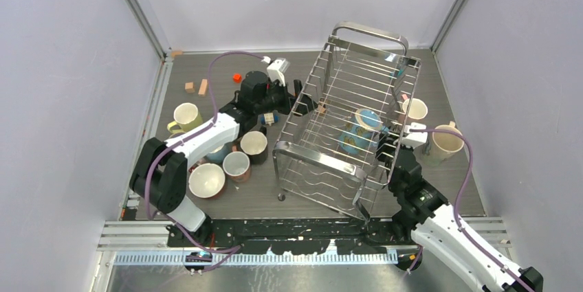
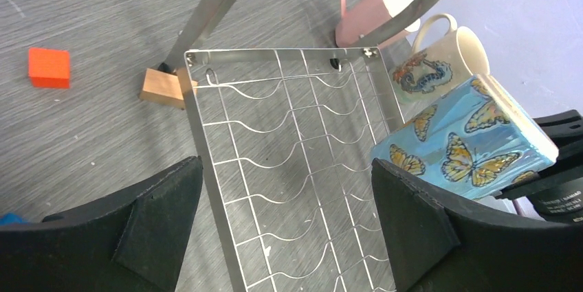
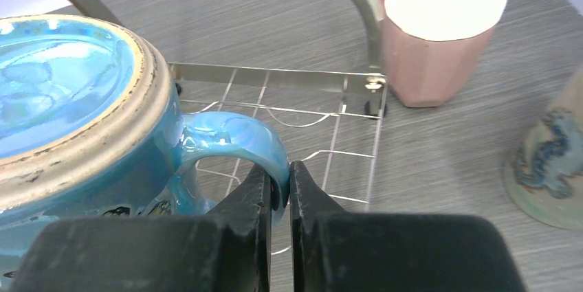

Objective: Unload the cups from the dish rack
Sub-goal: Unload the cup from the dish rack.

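The silver wire dish rack (image 1: 357, 72) stands right of centre, and its wire floor (image 2: 289, 134) fills the left wrist view. A light blue butterfly mug (image 1: 359, 131) is inside it, lifted and tilted. My right gripper (image 3: 280, 183) is shut on this mug's handle (image 3: 237, 137), and it also shows in the top view (image 1: 389, 145). My left gripper (image 2: 285, 216) is open and empty just inside the rack's left side (image 1: 295, 93). The butterfly mug (image 2: 467, 137) shows at the right of the left wrist view.
Several mugs stand left of the rack: yellow (image 1: 185, 117), cream (image 1: 253, 143), pinkish (image 1: 236, 165) and a wide one (image 1: 206, 180). A pink mug (image 1: 414, 108) and a cream mug (image 1: 447, 142) stand right of it. An orange block (image 1: 236, 77) and wooden blocks (image 1: 203, 86) lie at the back left.
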